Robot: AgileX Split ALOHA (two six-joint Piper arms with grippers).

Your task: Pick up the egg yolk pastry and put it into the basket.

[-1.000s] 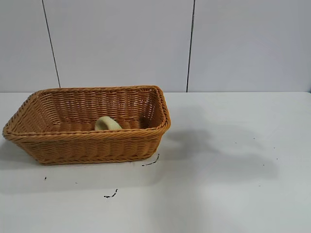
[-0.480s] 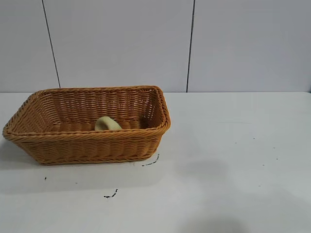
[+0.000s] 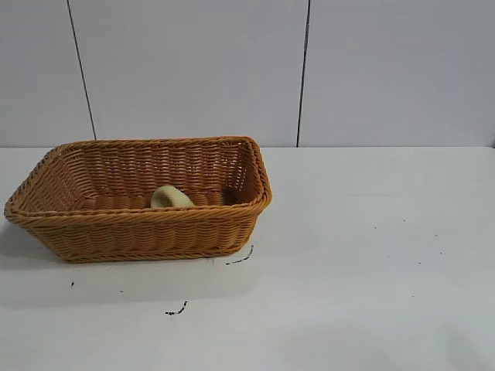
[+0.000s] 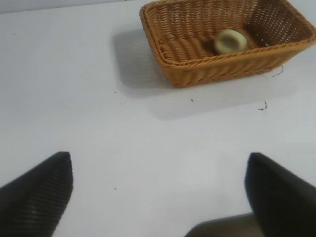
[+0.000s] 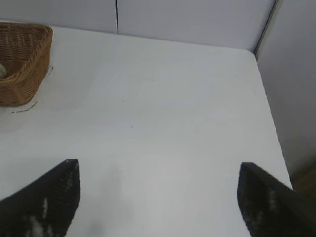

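The egg yolk pastry [image 3: 171, 197], a small pale yellow-cream puck, lies tilted inside the orange-brown wicker basket [image 3: 139, 232] at the left of the white table. In the left wrist view the pastry [image 4: 230, 41] lies on the floor of the basket [image 4: 217, 69]. My left gripper [image 4: 159, 170] is open and empty above bare table, well away from the basket. My right gripper [image 5: 159, 180] is open and empty above bare table; one corner of the basket [image 5: 19, 74] shows at the edge of its view. Neither gripper shows in the exterior view.
Small dark marks [image 3: 176, 311] lie on the table in front of the basket and beside its near right corner [image 3: 241, 258]. A panelled wall [image 3: 302, 69] stands behind the table. The table's edge [image 5: 269, 113] shows in the right wrist view.
A soft shadow on the table right of the basket has shrunk toward the front edge and faded out. The basket and the pastry have not moved.
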